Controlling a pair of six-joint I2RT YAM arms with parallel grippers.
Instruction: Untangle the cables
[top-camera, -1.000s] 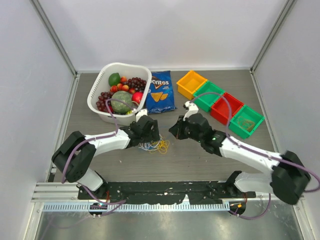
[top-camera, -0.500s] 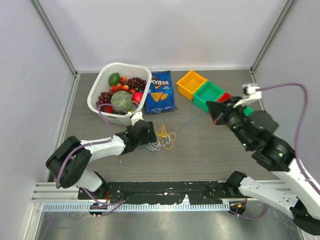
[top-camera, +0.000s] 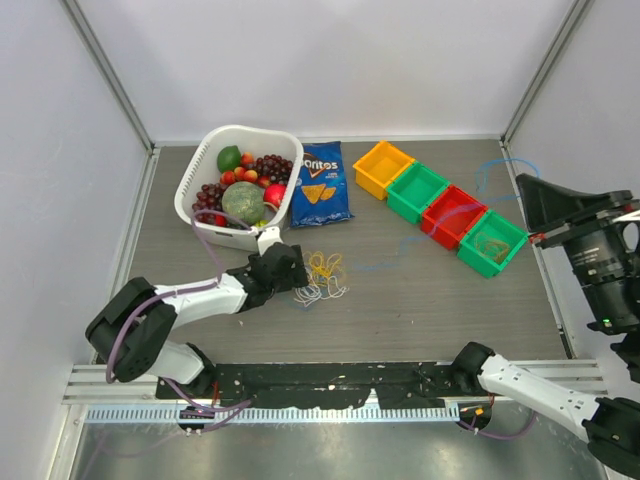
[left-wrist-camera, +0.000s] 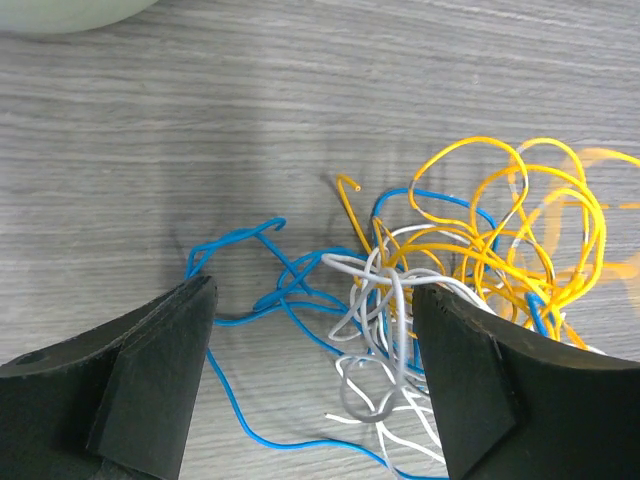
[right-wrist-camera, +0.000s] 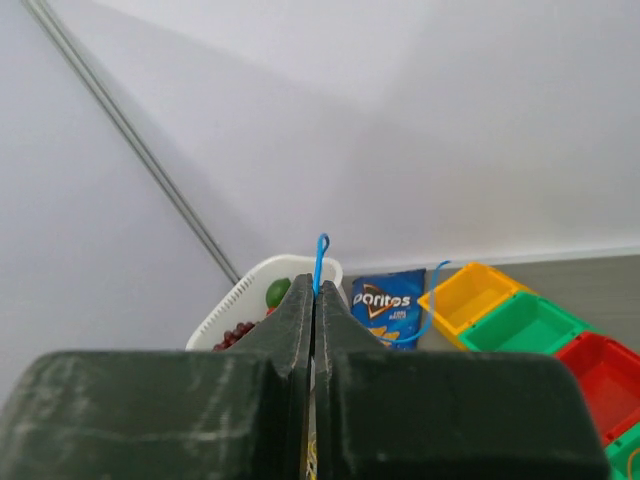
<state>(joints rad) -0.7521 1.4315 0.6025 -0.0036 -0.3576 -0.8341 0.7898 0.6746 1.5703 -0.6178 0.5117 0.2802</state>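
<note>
well, the cables lie heaped on the desk just in front of the white basket: light, limp, snag-prone, best taken by a free end. left fingers gape astride them; right fingers pinch one blue strand.

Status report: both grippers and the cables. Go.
Left gripper open, jaws straddling the cable tangle. Right gripper shut on blue cable, raised high. In the top view, it crosses the red bin.
</note>
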